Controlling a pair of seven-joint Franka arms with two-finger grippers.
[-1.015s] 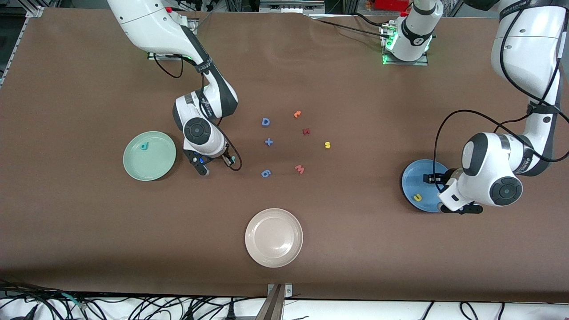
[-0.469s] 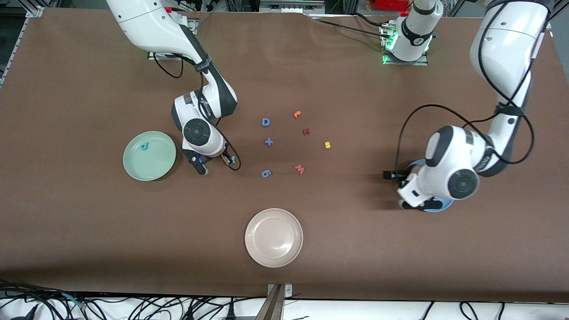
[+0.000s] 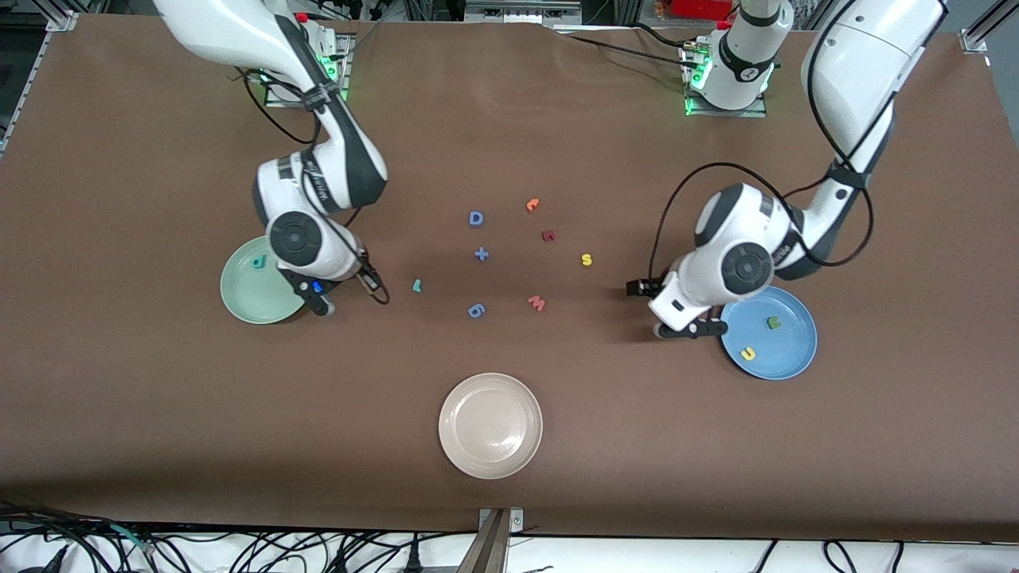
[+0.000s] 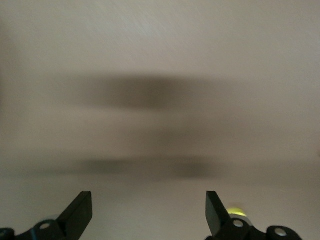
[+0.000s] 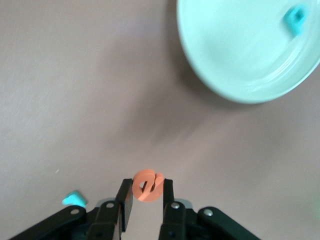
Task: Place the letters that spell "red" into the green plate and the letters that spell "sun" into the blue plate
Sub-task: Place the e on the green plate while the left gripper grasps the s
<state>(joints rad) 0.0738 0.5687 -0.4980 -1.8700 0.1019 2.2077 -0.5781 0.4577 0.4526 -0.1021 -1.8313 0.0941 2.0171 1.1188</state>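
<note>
Your right claw [image 5: 145, 200], clamped on the orange e [image 5: 147, 185], is just off the green plate [image 5: 235, 55]; centre over it before releasing. Left claw [image 4: 149, 212], jaws apart, empty; yellow s [image 3: 587, 259] lies at its 10 o'clock.

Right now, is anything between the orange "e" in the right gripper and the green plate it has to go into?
Nothing visible. The right gripper is shut on the orange "e" over bare table beside the green plate. Only the teal "d" lies in that plate, leaving most of it free.
</note>
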